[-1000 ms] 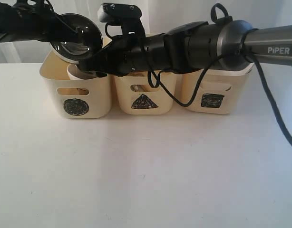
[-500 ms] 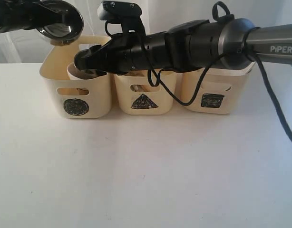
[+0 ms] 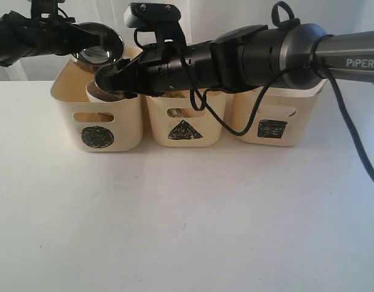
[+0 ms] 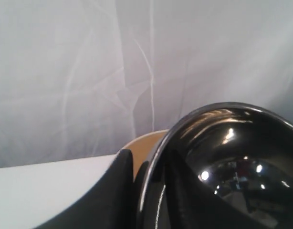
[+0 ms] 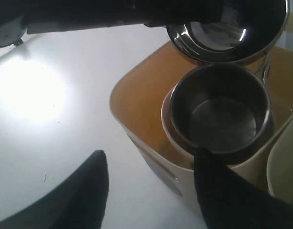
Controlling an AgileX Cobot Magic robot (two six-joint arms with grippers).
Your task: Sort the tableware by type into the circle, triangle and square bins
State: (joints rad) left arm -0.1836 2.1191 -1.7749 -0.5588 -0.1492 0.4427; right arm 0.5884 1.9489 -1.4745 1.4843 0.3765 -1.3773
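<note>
Steel bowl (image 3: 102, 42) is hanging above the circle bin (image 3: 123, 121), rim clamped in the left gripper (image 4: 153, 191); the right gripper (image 5: 151, 191), jaws apart, is hovering over a steel mug (image 5: 223, 114) inside.

1. Exterior view: set in front of the table (image 3: 187, 231), a little above its surface. It faces the row of bins and the curtain (image 3: 236, 12) behind. Mid distance, whole row in frame.
2. Left wrist view: hard against the steel bowl (image 4: 232, 162), whose rim fills one corner. It faces the curtain.
3. Right wrist view: close above the circle bin (image 5: 137, 109), looking steeply down into it, with table alongside.
4. Overlap: the steel bowl shows in all three views; the circle bin shows in all three too.
</note>
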